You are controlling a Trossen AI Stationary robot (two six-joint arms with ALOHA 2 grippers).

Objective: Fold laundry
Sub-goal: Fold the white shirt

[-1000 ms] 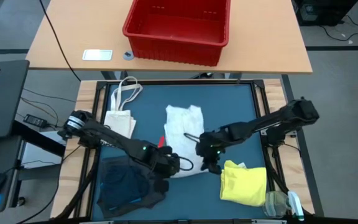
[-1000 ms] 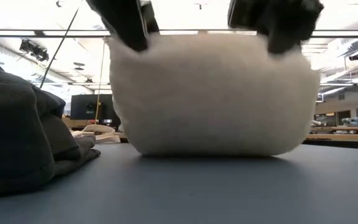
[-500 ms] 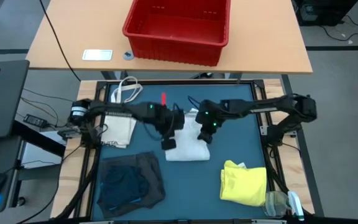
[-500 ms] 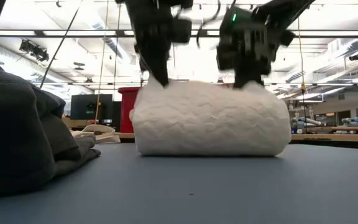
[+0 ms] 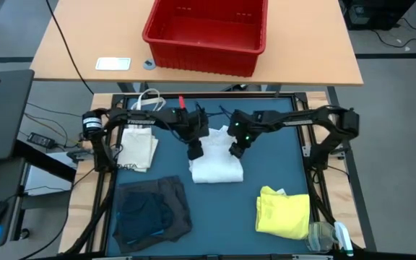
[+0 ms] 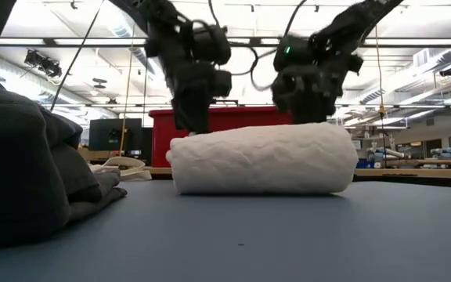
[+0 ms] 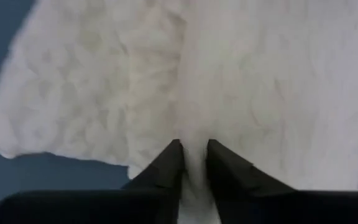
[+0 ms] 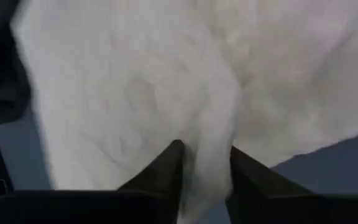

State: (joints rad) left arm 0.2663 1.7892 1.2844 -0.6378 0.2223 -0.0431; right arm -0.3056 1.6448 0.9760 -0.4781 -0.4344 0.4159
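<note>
The white lacy garment (image 5: pixel 217 162) is lying folded into a compact bundle near the middle of the blue worktop (image 5: pixel 273 137). From the low view it is sitting as a rounded roll flat on the surface.

The left gripper (image 5: pixel 194 151) is hovering at the bundle's far left corner. In the left wrist view its fingers (image 7: pixel 166 163) are standing slightly apart with a ridge of white cloth lying between them. The right gripper (image 5: pixel 235 149) is positioned at the far right corner; its fingers (image 8: pixel 166 163) are likewise parted a little around a fold of the same cloth. Whether either pair is actually gripping the fabric cannot be told.

Surroundings: a dark grey garment (image 5: pixel 170 211) with a navy garment (image 5: pixel 139 213) lying on it is occupying the near left corner, well apart from the bundle. A yellow garment (image 5: pixel 284 211) is resting at the near right, with a clear plastic item (image 5: pixel 323 235) touching its near edge. A cream tote bag (image 5: pixel 139 144) is lying at the far left, just beside the left arm. A red bin (image 5: pixel 206 32) is standing on the wooden table (image 5: pixel 316 50) beyond the worktop, alongside a small white card (image 5: pixel 113 63).

Nothing is lying between the bundle and the other garments.
</note>
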